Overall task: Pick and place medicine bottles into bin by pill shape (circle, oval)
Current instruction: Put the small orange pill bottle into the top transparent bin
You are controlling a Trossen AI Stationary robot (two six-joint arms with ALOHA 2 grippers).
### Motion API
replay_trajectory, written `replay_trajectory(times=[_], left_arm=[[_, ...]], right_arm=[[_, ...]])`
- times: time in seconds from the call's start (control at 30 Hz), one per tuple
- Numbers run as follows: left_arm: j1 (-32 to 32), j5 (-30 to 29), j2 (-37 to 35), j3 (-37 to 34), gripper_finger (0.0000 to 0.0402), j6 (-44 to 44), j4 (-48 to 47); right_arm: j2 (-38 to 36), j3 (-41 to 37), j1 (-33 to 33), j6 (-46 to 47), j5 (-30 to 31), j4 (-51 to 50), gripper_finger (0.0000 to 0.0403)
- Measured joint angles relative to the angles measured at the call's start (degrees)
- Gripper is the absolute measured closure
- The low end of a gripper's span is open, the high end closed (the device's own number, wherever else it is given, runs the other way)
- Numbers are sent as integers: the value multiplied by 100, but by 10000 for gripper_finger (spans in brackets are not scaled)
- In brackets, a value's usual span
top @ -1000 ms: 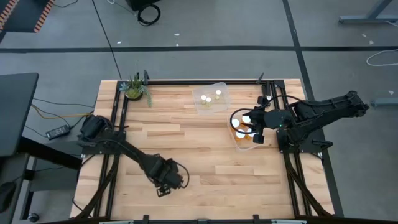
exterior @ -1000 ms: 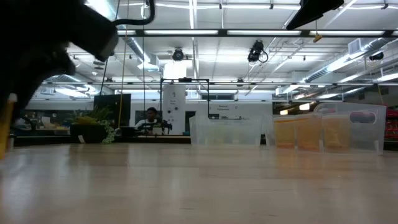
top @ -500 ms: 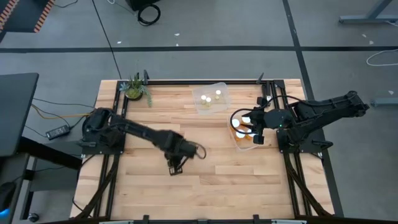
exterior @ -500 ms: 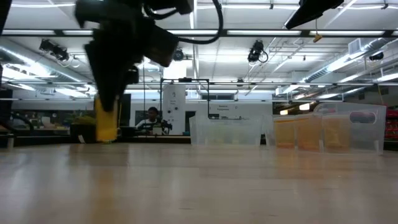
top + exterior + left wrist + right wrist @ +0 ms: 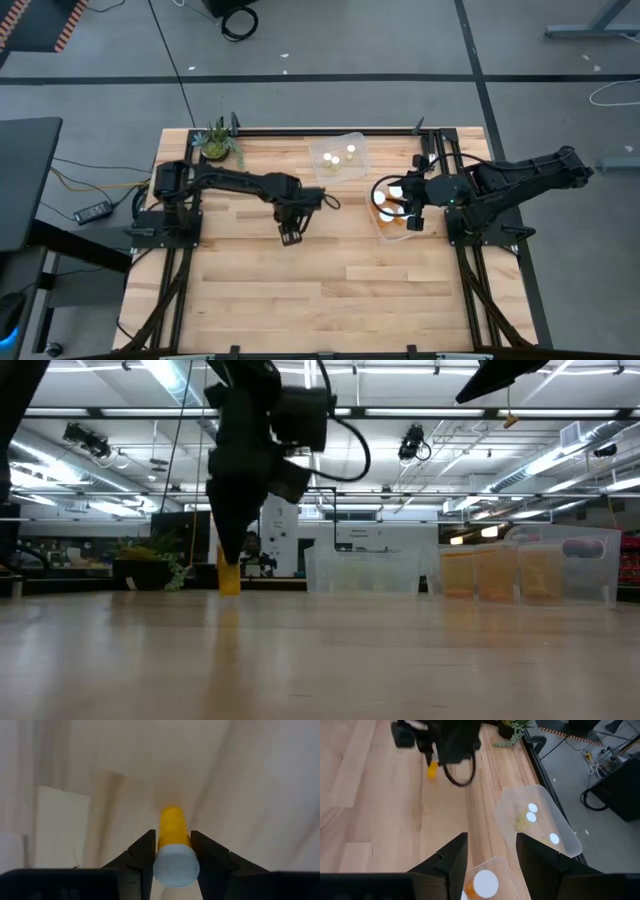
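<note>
Both arms are showing matte black, jointed links on black frame bases. A black cable is looping off the left arm (image 5: 240, 184); white bottle caps are showing near the right arm's wrist.

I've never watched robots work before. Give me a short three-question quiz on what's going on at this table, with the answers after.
1. True or false: the left gripper holds an orange bottle with a white cap.
2. Which bin does the right gripper hang over?
A. the clear bin at the table's far edge
B. the bin with orange bottles on the right side
C. neither of them
3. Fill in: at the table's far left corner stands a small ____.

Key: 1 true. 2 B. 3 plant.
</note>
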Motion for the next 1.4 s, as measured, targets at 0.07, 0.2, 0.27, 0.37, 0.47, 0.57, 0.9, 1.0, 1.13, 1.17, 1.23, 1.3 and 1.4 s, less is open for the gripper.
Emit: replay_trajectory(times=[0.07, 0.2, 0.27, 0.37, 0.47, 0.57, 0.9, 1.0, 1.13, 1.17, 1.23, 1.3, 1.4], left_arm=[[136, -1, 109, 0, 280, 138, -26], [322, 3, 151, 2, 268, 420, -13], [381, -9, 151, 0, 266, 459, 31], [418, -7, 150, 0, 272, 490, -9], [418, -33, 152, 0, 279, 666, 47], [416, -206, 149, 0, 277, 716, 86], [301, -417, 145, 0, 275, 1144, 225], [276, -415, 145, 0, 275, 1241, 225], [258, -428, 145, 0, 262, 1291, 223], [240, -450, 145, 0, 259, 1357, 225], [181, -628, 145, -4, 250, 1510, 223], [95, -893, 145, -4, 240, 1672, 221], [-10, -1095, 145, -4, 222, 1858, 222]], right_arm=[[2, 0, -65, -2, 3, -4, 228], [0, 0, -234, -34, -29, -2, 228], [0, 0, -326, -40, -63, -2, 228], [0, 0, -449, -77, -129, -1, 228], [0, 0, -575, -125, -241, 10, 228], [0, 0, -680, -161, -331, 107, 228], [0, 0, -788, -164, -626, 225, 228], [0, 0, -788, -165, -627, 234, 228], [0, 0, -788, -135, -627, 232, 228], [0, 0, -788, -135, -627, 234, 228], [0, 0, -788, -131, -627, 234, 228], [0, 0, -788, -96, -627, 234, 228], [0, 0, -788, -13, -627, 232, 228]])
